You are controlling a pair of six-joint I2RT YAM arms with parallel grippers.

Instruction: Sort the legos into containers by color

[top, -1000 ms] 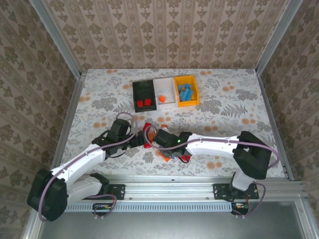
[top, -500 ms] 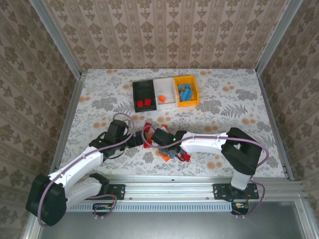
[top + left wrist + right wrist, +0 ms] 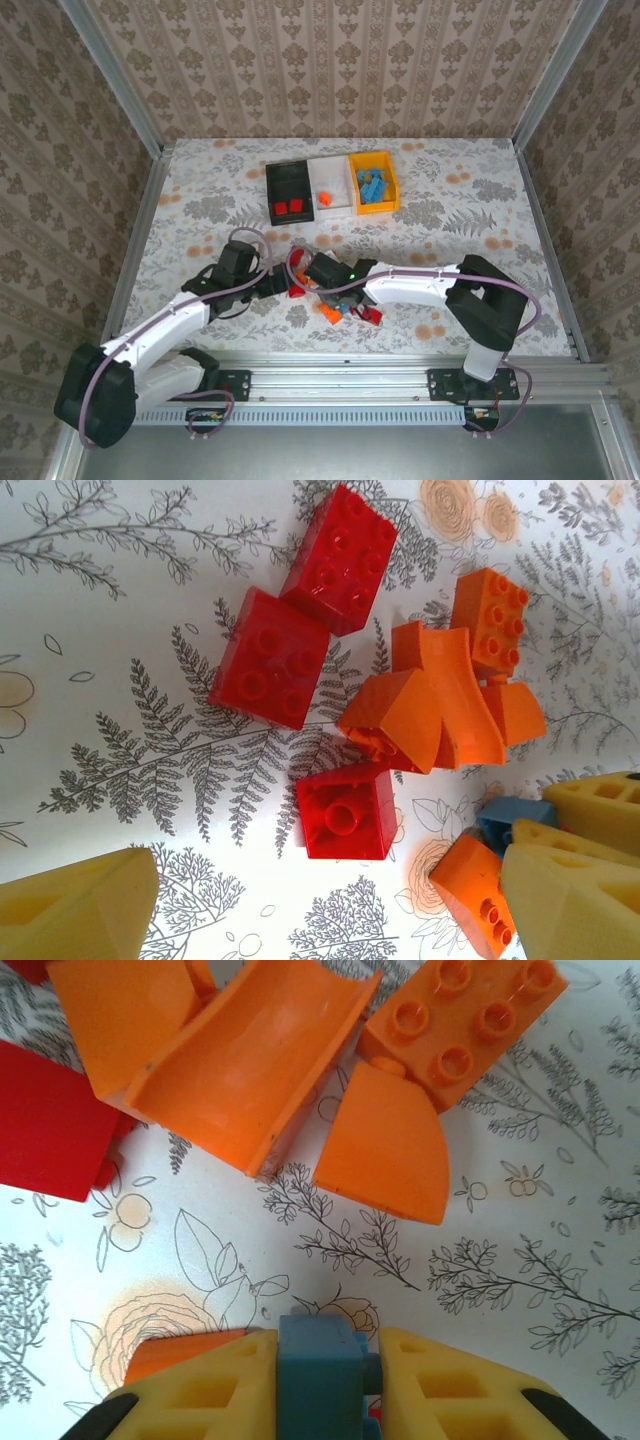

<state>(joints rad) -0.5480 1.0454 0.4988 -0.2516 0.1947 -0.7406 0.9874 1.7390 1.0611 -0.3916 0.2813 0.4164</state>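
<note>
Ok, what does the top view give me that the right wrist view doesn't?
Top view: the three bins in a row. The black bin holds red bricks, the white bin holds an orange brick, and the yellow bin holds blue bricks.
Right wrist: the right gripper shut on a blue brick.
Both: loose orange bricks on the table beside that gripper.

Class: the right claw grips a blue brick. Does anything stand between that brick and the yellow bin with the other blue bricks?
Nothing visible does. The right claw is shut on the blue brick, and from the top only patterned table lies between the pile and the yellow bin.
</note>
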